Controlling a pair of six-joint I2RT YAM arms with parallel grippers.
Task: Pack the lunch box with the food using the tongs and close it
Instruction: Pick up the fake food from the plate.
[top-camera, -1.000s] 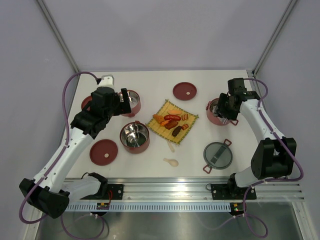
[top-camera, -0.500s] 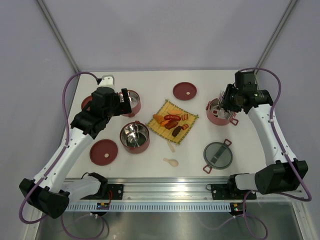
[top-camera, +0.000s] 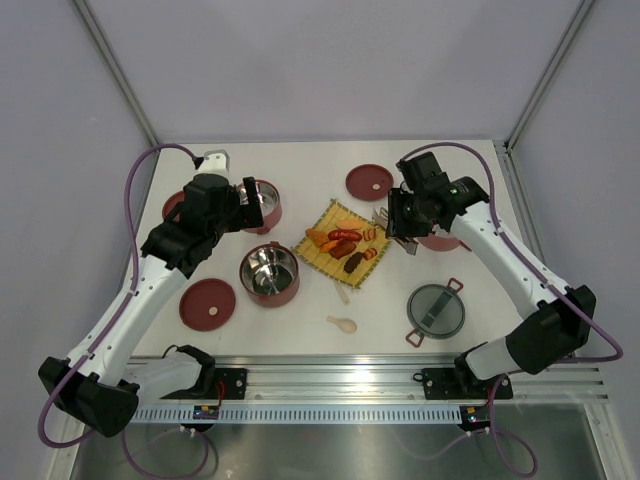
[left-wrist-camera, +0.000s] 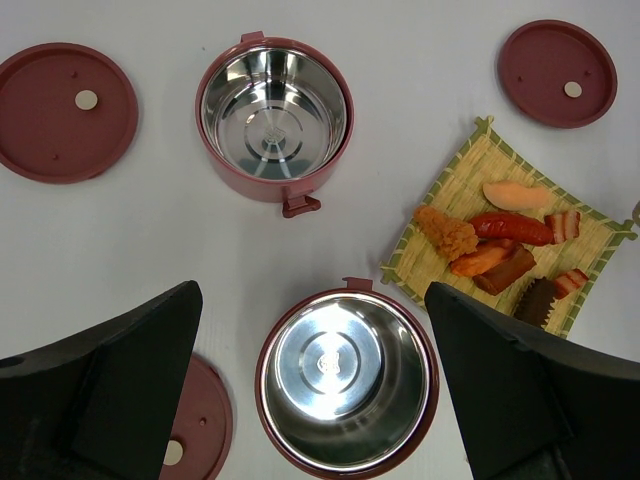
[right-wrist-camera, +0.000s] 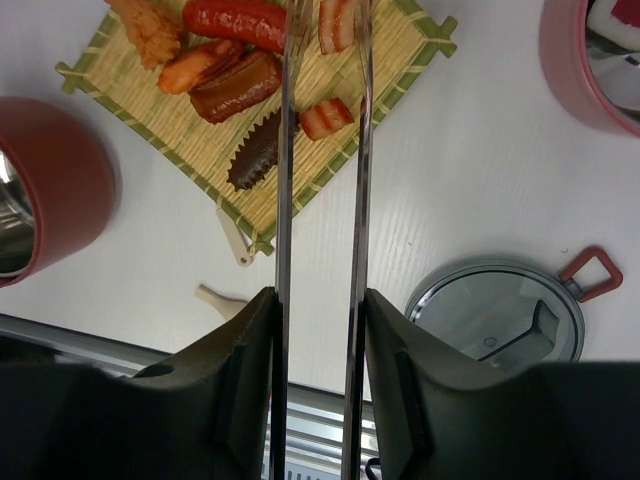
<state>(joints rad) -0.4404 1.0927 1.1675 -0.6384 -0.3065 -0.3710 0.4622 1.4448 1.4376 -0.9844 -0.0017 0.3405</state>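
Pick-up: right fingers (right-wrist-camera: 240, 380) clamp tongs (right-wrist-camera: 284, 200), partly closed; arms flank bacon (right-wrist-camera: 335, 25) ahead. Lower, squeeze gently, lift straight; left fingers (left-wrist-camera: 110, 380) gape, empty.

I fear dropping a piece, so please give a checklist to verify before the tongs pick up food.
1. Right jaws clamped on the tongs: ok.
2. Tong arms apart, ready to pinch: ok.
3. Tongs reach over the food on the mat: ok.
4. Tips around one piece: cannot tell, they leave the wrist picture.
5. Empty tier waiting: ok.
6. Left jaws wide open, away from the mat: ok.
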